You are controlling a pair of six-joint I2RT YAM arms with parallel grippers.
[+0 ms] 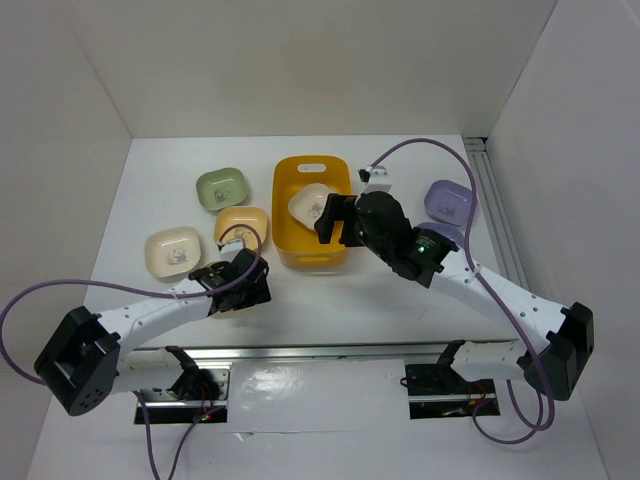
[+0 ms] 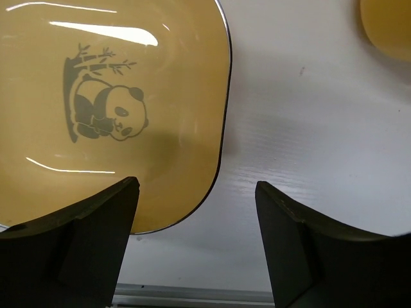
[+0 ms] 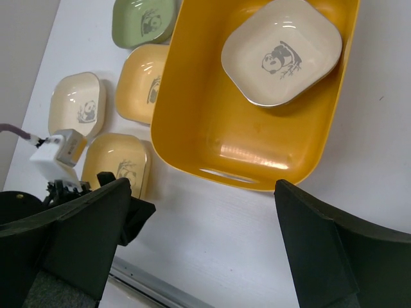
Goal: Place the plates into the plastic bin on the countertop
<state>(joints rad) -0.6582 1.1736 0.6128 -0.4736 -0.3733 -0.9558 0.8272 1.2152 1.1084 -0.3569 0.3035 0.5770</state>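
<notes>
So I count one plate home: a cream plate (image 3: 281, 51) lies in the far half of the plastic bin (image 3: 205, 122), ahead of and below my right end effector (image 3: 202, 186). That end effector hangs over the bin's near end with its fingers wide apart and nothing between them.

My left end effector (image 2: 196, 186) is also spread and empty. It sits low over the bench (image 2: 308, 128), straddling the rim of a yellow plate (image 2: 115, 96): one finger is over the dish, the other over bare surface. I judge this to be the approach to a pick, with no grip made yet.

Just beyond the left end effector lies a second yellow plate (image 1: 243, 227). The other cream plate (image 1: 173, 252) is off to its left, and a green plate (image 1: 222, 187) sits farther out. Two lavender plates rest to the right of the right end effector, outside the bin.

By my reckoning the job is early: one in, six visible on the bench to move.
</notes>
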